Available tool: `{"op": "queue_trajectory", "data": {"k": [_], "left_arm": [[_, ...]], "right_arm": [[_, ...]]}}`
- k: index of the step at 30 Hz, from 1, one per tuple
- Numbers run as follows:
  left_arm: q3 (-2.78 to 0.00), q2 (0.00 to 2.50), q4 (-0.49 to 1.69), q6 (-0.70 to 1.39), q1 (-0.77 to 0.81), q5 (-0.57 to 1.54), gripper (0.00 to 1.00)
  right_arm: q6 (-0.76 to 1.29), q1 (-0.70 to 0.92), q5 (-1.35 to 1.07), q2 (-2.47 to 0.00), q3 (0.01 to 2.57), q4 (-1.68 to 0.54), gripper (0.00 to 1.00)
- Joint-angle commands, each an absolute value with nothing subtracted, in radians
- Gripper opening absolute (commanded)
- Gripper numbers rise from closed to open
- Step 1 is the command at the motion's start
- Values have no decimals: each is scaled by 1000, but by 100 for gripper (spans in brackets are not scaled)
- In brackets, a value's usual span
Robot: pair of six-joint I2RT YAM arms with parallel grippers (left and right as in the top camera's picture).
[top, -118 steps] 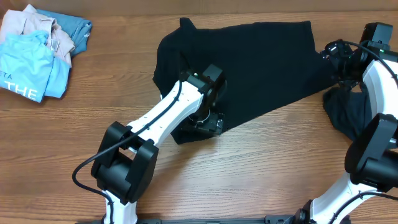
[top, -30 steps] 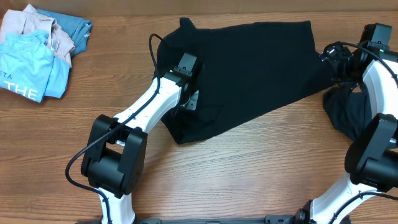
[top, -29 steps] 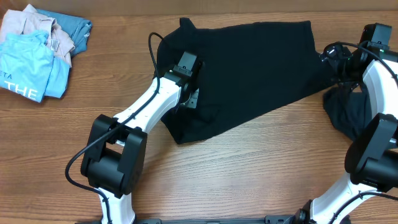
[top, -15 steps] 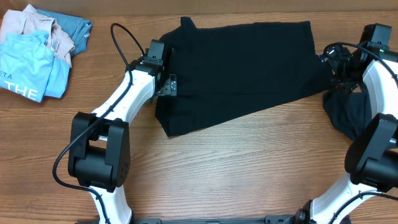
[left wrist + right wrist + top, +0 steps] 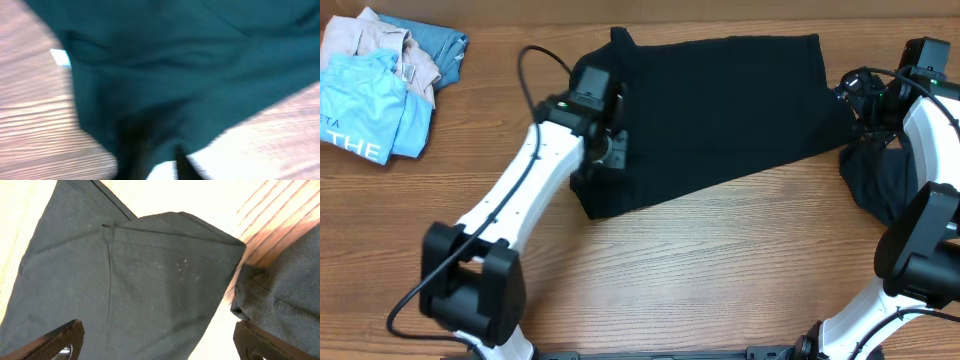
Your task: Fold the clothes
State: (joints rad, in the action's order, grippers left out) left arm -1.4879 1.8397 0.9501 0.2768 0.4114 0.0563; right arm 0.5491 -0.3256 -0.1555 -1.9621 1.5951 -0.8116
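Note:
A large black T-shirt (image 5: 720, 110) lies spread across the middle of the table. My left gripper (image 5: 612, 150) sits over its left edge and is nearly shut, holding nothing. In the blurred left wrist view the cloth (image 5: 190, 75) bunches down toward the left gripper (image 5: 160, 170). My right gripper (image 5: 855, 95) hovers open at the shirt's right end. In the right wrist view its fingers (image 5: 55, 340) stand wide apart above a hemmed corner of the shirt (image 5: 150, 280). A dark slate-blue garment (image 5: 880, 185) lies crumpled just right of that corner, also visible in the right wrist view (image 5: 290, 290).
A pile of clothes sits at the far left corner: a light-blue one with white letters (image 5: 365, 110), a beige one (image 5: 375, 40) and a teal one (image 5: 440, 50). Bare wood table (image 5: 720, 270) runs along the front.
My left gripper swung left to the shirt's left edge, opened there, then shut again and shifted slightly right. The shirt's lower-left corner has been drawn left. The right arm has not moved.

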Motion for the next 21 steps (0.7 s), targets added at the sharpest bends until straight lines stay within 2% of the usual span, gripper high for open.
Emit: {"op": "queue_trajectory", "data": {"k": [1,11,16,21], "left_arm": [[-1499,1955,943,323,466,150,4],[-1499,2166,970,349,471,93,4],[-1499,2181,1007,362,454,-39,4],[-1499,2181,1114,381,308,-123,4]], "right_arm": [[544,-327,-147,-1925,1617,-815,100],[541,-327,-146,-1925,1617,-818,100],[541,-327,-146,-1925,1617,-818,100],[542,-327,-147,-1925,1617,-818,100]]}}
